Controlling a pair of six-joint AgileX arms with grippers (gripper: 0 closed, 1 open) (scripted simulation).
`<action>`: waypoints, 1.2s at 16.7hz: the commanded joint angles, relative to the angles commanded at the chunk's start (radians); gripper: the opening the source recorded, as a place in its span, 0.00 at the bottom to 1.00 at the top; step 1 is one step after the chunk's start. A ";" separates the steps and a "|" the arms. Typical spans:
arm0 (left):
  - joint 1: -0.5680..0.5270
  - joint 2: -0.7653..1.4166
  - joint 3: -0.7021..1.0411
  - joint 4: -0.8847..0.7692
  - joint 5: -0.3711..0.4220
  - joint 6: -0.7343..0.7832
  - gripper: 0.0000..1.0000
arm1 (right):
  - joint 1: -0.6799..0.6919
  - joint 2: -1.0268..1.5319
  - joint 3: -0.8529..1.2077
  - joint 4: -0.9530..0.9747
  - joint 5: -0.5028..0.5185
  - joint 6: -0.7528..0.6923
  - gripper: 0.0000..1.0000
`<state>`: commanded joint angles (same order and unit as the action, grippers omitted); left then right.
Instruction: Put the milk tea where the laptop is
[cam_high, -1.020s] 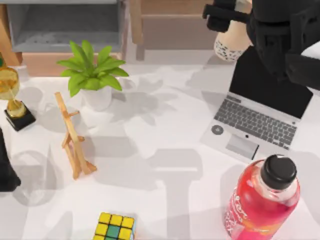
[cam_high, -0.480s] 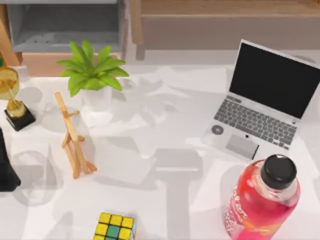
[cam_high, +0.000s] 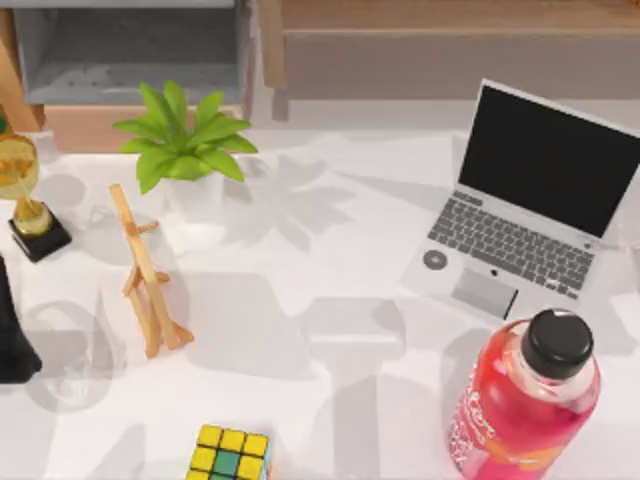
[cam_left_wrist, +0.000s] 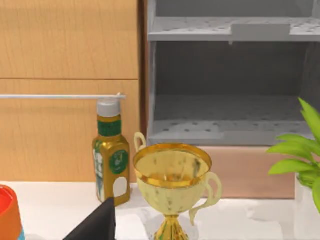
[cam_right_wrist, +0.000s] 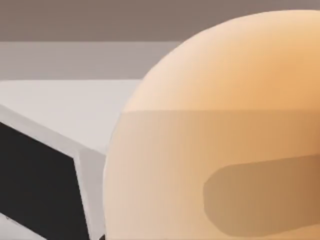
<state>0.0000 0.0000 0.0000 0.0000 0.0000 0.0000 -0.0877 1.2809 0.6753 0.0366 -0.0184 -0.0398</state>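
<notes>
Fingers of the right gripper cannot be told; the milk tea (cam_right_wrist: 220, 135) looms close to its wrist camera, just beside the laptop (cam_high: 525, 205) lid (apparently carried). Next: set it down alongside the laptop.

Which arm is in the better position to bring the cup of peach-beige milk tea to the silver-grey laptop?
Probably the right. Its wrist view shows the peach-beige milk tea cup very close, beside the silver-grey laptop's edge. The left wrist view faces the gold trophy and green-labelled bottle, at the table's left.
</notes>
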 joint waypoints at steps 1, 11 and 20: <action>0.000 0.000 0.000 0.000 0.000 0.000 1.00 | -0.003 -0.002 -0.014 0.000 -0.019 -0.003 0.00; 0.000 0.000 0.000 0.000 0.000 0.000 1.00 | -0.010 -0.014 -0.035 0.038 -0.039 0.023 0.00; 0.000 0.000 0.000 0.000 0.000 0.000 1.00 | -0.019 -0.042 -0.091 0.168 -0.040 0.055 0.00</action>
<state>0.0000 0.0000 0.0000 0.0000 0.0000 0.0000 -0.1064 1.2390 0.5845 0.2051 -0.0584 0.0150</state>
